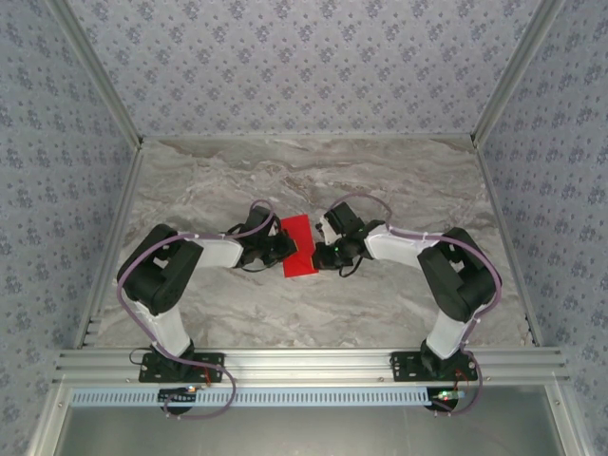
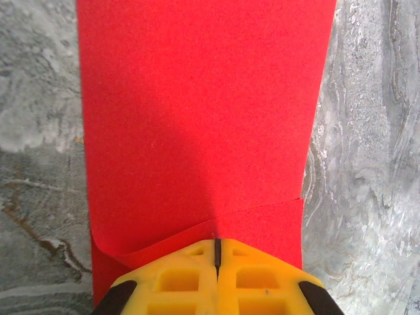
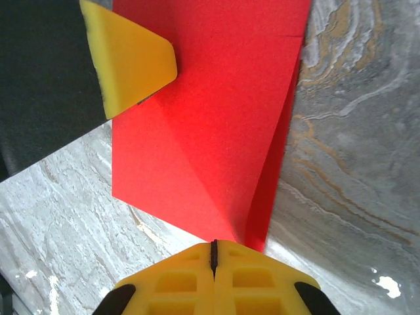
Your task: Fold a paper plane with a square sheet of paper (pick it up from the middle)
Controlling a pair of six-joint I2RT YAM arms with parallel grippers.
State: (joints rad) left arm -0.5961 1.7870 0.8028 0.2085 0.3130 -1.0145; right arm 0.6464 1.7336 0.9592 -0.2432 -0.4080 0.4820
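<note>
Jaws are closing tight, my left gripper pressing down on the red paper (image 1: 297,245) and my right gripper (image 3: 213,252) pinching it at one edge. The paper is lying mid-frame on the table (image 1: 399,180), partly folded. Probably creasing an early fold; the next move needs both arms moving together.

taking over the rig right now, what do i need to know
Left gripper: shut, pressing down on the red sheet, in from its edges, top layer lifted at the tips.
Right gripper: shut, pinching one edge, where the layers meet.
Red sheet: on the middle of the marble table, between the two grippers, doubled over into a rectangle.
Done: a first fold seems in.
Left: nose and wing folds; no plane shape yet.
</note>
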